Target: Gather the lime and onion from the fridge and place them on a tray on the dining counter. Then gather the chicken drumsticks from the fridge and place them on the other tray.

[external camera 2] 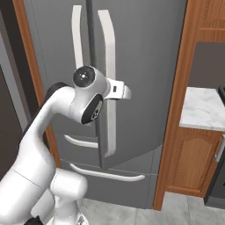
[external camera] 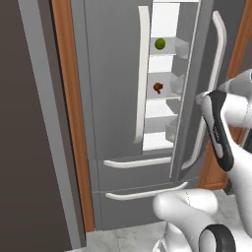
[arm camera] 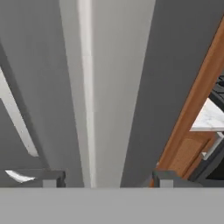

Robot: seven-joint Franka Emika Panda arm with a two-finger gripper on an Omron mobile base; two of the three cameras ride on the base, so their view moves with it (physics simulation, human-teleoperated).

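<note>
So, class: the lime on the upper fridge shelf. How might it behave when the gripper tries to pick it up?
The lime looks like a smooth round ball, so it would probably roll along its flat white shelf if nudged off-centre. Its curved skin may slip between flat fingers unless gripped across the middle. It sits small behind the partly open fridge door, so it is likely light.

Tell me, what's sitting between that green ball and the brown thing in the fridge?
Only a white shelf and bare white wall, in the left base view: the lime sits one shelf above the brown piece, which looks like a drumstick.
</note>
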